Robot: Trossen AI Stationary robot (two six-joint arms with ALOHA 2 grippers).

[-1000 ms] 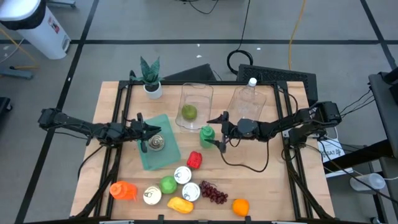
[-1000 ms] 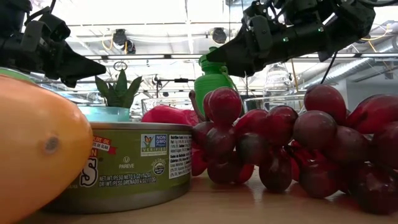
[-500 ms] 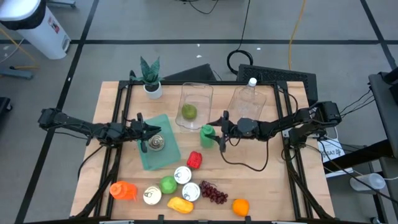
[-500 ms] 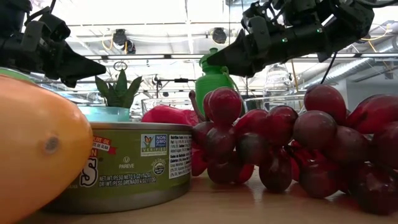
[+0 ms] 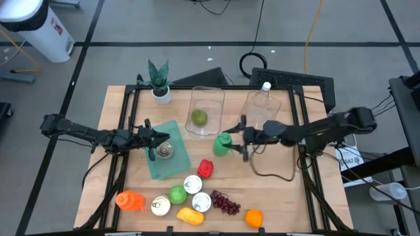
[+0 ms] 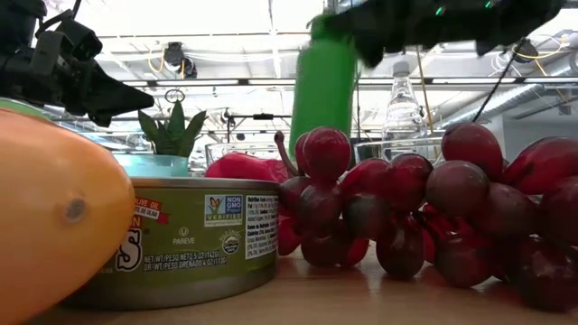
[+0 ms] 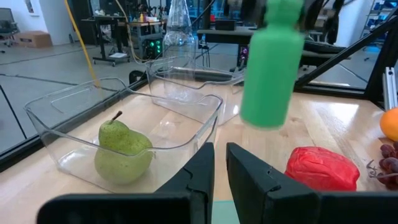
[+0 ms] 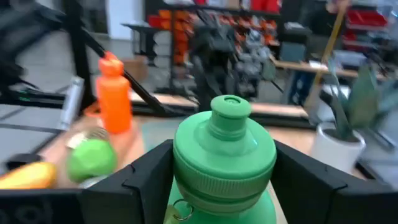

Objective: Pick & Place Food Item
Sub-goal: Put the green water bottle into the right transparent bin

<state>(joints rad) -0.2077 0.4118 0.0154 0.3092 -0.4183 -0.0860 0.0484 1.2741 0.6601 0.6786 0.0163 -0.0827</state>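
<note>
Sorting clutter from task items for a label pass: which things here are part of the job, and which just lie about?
In the job:
- green plastic bottle, held by right gripper
- clear plastic bin

Lying about:
- green pear
- red pepper
- purple grapes
- tin can
- left gripper, shut, idle

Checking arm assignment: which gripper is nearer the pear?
Right. The left gripper sits over the green cutting board; the right gripper, shut on the green bottle, is slightly nearer.
</note>
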